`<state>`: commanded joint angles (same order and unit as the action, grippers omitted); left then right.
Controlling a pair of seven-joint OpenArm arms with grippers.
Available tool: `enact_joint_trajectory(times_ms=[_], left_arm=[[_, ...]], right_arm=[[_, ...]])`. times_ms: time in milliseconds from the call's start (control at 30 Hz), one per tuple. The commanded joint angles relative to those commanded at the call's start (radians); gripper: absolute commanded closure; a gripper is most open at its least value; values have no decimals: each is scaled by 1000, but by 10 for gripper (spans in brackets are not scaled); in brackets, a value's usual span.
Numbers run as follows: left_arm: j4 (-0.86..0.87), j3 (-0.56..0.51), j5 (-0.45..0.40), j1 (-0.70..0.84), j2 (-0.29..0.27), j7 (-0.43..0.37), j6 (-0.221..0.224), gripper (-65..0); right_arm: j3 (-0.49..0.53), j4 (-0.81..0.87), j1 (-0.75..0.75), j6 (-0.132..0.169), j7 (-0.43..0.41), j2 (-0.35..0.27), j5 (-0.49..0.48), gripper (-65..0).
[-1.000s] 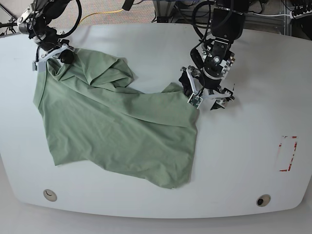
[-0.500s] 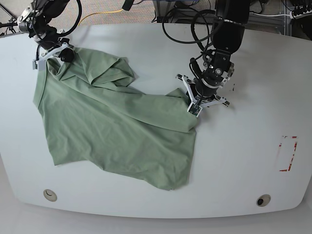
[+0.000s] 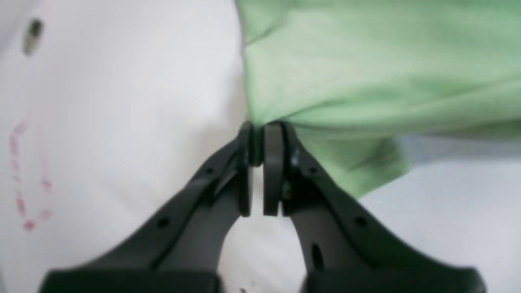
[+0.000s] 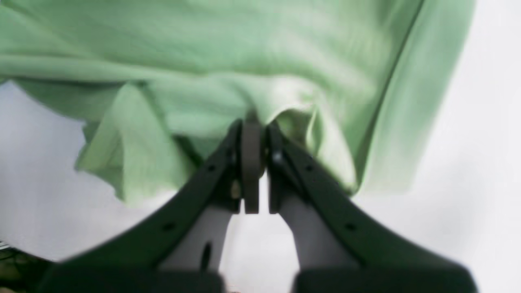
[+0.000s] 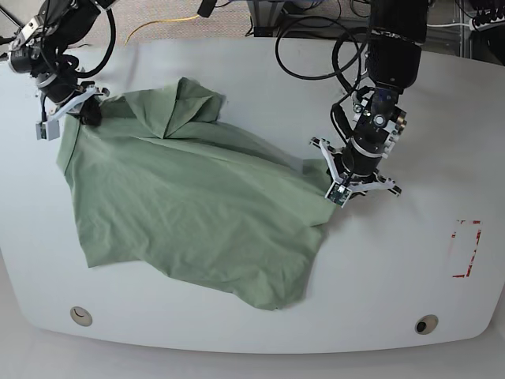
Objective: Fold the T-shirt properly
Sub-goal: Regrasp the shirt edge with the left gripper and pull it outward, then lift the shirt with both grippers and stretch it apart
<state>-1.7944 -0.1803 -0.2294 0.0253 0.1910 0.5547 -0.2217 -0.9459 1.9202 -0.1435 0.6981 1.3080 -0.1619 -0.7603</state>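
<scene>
The pale sage-green T-shirt [image 5: 189,205] lies spread and rumpled over the left and middle of the white table [image 5: 410,260]. My left gripper [image 5: 338,192] is shut on the T-shirt's right edge; in the left wrist view its fingers [image 3: 256,162] pinch green cloth [image 3: 366,81] at their tips. At the far left my right gripper [image 5: 85,112] is shut on the T-shirt's upper left corner. The right wrist view shows that gripper [image 4: 254,167] clamped on bunched fabric [image 4: 244,61]. A fold of cloth [image 5: 185,103] humps up near the back.
A red rectangular mark [image 5: 466,249] is on the table at the right. Two round fittings [image 5: 80,316] [image 5: 426,324] sit near the front edge. Cables [image 5: 166,24] run behind the table's far edge.
Both grippers have pulled outward with the T-shirt: the left one moved right and toward the front, the right one moved left. The cloth between them is stretched wider and flatter.
</scene>
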Motion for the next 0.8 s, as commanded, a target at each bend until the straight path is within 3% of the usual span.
enact_joint_trajectory(times_ms=[300,400,567,700,767,800], left_arm=[[-104,-6,-137,-68,87,52,-9,0],[-107,-9,-203,-64,92,52,-68,0],[-110,-11,-393,-17,71,52,-230,0],[-112,-9,-460,31,51,52,-318,0],[-110,-5,-459,52,48,52,-334,-63],[-112,-3,-459,71,40,52,-336,-136]], right_arm=[[71,11,97,0,2,-118,-2,0],[83,11,109,0,2,-121,-2,0],[86,12,49,0,2,-114,-2,0],[81,15,-2,0,0,-80,-2,0],[80,23,-14,0,0,-71,-2,0],[80,25,-23,0,0,-68,-2,0]])
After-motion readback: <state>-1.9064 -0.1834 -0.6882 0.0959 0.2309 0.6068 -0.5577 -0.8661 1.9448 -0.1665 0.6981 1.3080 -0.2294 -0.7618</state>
